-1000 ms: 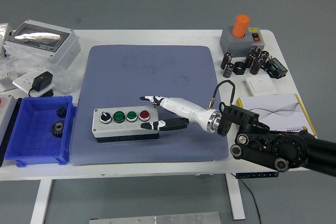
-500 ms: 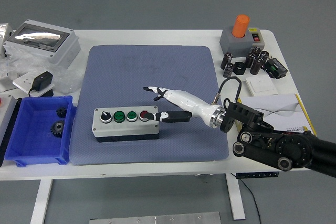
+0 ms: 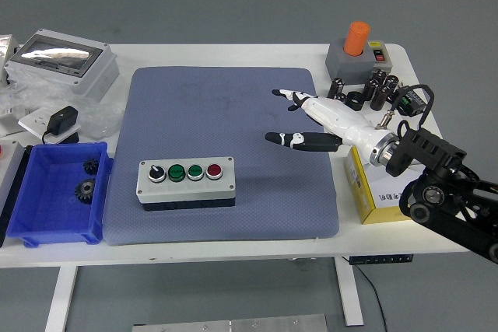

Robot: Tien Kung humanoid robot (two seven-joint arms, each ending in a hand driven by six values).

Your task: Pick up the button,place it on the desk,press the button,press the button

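The button box [image 3: 187,182] is a grey box with a black knob, two green buttons and a red button in a row. It lies flat on the blue-grey mat [image 3: 222,153], near its front left. My right hand [image 3: 282,117] is white with black fingertips. It is lifted over the mat's right edge, well to the right of and behind the box, touching nothing. Its fingers are spread and hold nothing. The left arm is out of view.
A blue bin [image 3: 54,192] with gears sits left of the mat. A grey case [image 3: 62,64] and a black adapter [image 3: 62,122] are at far left. An orange-capped grey box [image 3: 359,48], black capacitors [image 3: 373,89] and a yellow box [image 3: 373,192] are at right.
My right hand has pulled away from the button box's right end, moving up and to the right, back over the mat's right edge. The box stays in place.
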